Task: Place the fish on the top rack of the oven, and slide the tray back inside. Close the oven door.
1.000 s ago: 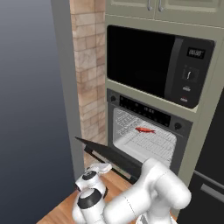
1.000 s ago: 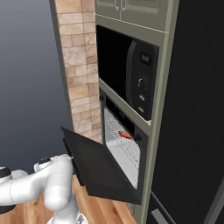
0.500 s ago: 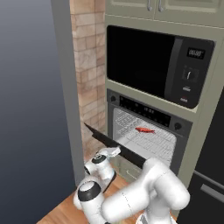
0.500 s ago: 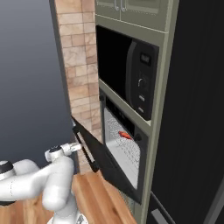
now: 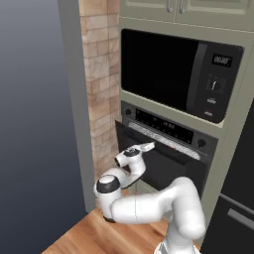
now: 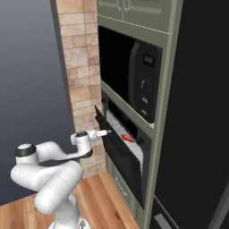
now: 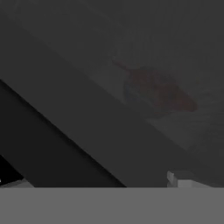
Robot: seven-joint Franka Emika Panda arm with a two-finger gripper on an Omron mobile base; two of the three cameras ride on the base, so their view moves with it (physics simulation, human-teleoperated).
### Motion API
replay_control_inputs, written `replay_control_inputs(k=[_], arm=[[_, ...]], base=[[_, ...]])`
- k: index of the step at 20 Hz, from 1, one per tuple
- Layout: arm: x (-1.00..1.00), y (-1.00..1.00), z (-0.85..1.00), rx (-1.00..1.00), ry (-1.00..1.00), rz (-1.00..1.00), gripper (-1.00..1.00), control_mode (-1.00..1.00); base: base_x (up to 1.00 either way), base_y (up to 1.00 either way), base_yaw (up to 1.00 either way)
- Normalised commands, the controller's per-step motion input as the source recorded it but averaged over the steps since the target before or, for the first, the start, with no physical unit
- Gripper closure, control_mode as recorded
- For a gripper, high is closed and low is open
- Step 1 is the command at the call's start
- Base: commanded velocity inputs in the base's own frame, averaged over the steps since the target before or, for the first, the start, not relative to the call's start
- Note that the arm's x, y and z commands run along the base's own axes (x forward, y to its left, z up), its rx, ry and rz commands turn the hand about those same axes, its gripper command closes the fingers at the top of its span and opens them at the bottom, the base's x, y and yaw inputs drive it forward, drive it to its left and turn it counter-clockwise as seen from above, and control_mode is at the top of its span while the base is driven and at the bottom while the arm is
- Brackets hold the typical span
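The black oven door (image 5: pixel 166 171) stands tilted, a narrow gap short of shut under the oven's control strip (image 5: pixel 163 124). My gripper (image 5: pixel 148 146) is open and empty, its tips against the upper outer face of the door (image 6: pixel 123 163). Through the gap the silver wire grid of the top rack (image 6: pixel 115 124) shows inside the cavity, with the small red-orange fish (image 6: pixel 128 138) lying on it. In the hand view the fish (image 7: pixel 162 92) shows dimly through the dark door glass, and one fingertip (image 7: pixel 177 178) rises at the lower right.
A black microwave (image 5: pixel 171 74) sits right above the oven in beige cabinetry. A brick column (image 5: pixel 101 84) and a grey wall stand to the left. A tall dark appliance (image 6: pixel 201 112) fills the right. The floor (image 5: pixel 94 235) is wood.
The oven door has swung up from nearly level to almost shut. My hand rose and moved forward with it, staying against its outer face. The fish and rack stayed inside.
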Motion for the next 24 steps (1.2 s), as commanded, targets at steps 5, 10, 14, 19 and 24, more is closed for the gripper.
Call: replay_control_inputs(k=[5,10,14,19,24], arm=[[1.00,-1.00,-0.38,0.02,0.03,-0.17,-1.00,-1.00],[1.00,-1.00,-0.56,0.08,0.18,-0.13,-1.00,-1.00],[0.47,-0.89,-0.46,0.15,0.09,-0.05,-1.00,-1.00],[0.00,-0.50,-0.02,0.07,0.02,-0.07,-1.00,-1.00],[0.00,-0.22,0.00,0.00,0.00,-0.03,-1.00,-1.00]], base=[[0.00,0.00,0.00],[0.00,0.00,0.00],[0.00,0.00,0.00],[0.00,0.00,0.00],[0.00,0.00,0.00]])
